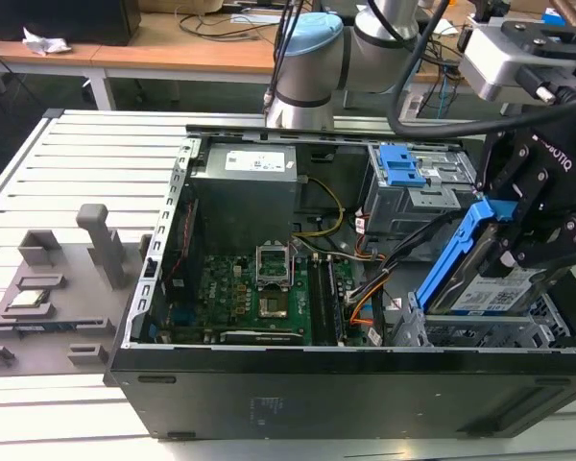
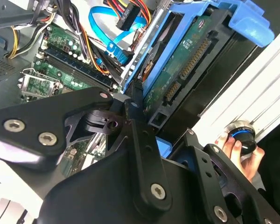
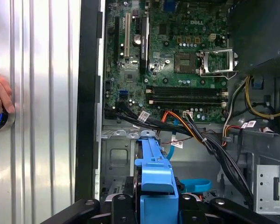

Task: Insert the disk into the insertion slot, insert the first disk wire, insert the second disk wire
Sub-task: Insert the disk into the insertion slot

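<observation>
- The disk (image 1: 494, 288), a silver drive with a white label in its blue carrier (image 1: 453, 252), hangs tilted inside the open computer case (image 1: 346, 384). Its low end is just over the bay and its high end is raised toward the exterior view's right.
- The gripper (image 1: 518, 248) is clamped on the disk. In the second wrist view one of its fingers (image 2: 136, 116) presses on the carrier's edge, and the drive's green circuit board (image 2: 182, 70) faces that camera.
- The insertion slot (image 1: 470, 331), a perforated silver cage, lies directly beneath the disk. The disk is not yet seated, and I cannot tell whether its low end touches the cage.
- To do this step well, I judge the tilt should be taken out so the carrier sits parallel to the bay walls. The descent should be slow and square, since a skewed carrier would likely bind on the sheet metal.
- The wires (image 3: 210, 149), black and orange, cross just beside the slot. They look close enough to be pinched under the carrier, so that side needs watching.
- Farther in lie the motherboard (image 3: 177, 56) and the grey cage (image 1: 418, 197) with its blue tab (image 1: 400, 165), both apart from the work.
- Outside the case, a person's hand (image 2: 235, 149) rests on a round knob (image 2: 242, 134) on the slatted table (image 1: 67, 154).
</observation>
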`<state>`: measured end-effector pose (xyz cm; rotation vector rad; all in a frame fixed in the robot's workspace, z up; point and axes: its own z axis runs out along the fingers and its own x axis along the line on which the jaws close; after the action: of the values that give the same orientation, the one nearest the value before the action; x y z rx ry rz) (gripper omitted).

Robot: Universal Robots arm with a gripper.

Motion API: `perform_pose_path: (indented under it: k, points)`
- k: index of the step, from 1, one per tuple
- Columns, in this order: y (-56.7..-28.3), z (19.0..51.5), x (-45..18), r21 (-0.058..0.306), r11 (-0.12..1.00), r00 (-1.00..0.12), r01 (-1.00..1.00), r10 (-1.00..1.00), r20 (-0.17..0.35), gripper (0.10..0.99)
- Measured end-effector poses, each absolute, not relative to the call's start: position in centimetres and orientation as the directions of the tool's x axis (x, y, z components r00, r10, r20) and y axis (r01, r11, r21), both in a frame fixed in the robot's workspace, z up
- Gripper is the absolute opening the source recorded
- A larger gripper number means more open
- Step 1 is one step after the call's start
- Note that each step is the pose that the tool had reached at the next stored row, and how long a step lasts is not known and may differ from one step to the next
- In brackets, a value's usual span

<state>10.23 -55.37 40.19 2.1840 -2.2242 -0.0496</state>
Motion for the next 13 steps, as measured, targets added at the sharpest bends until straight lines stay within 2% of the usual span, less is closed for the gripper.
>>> perform_pose_path:
  k: [13]
  points:
    - [-55.36,39.48,10.23,0.039,0.018,-0.018,-0.999,-1.0,-0.005,0.373]
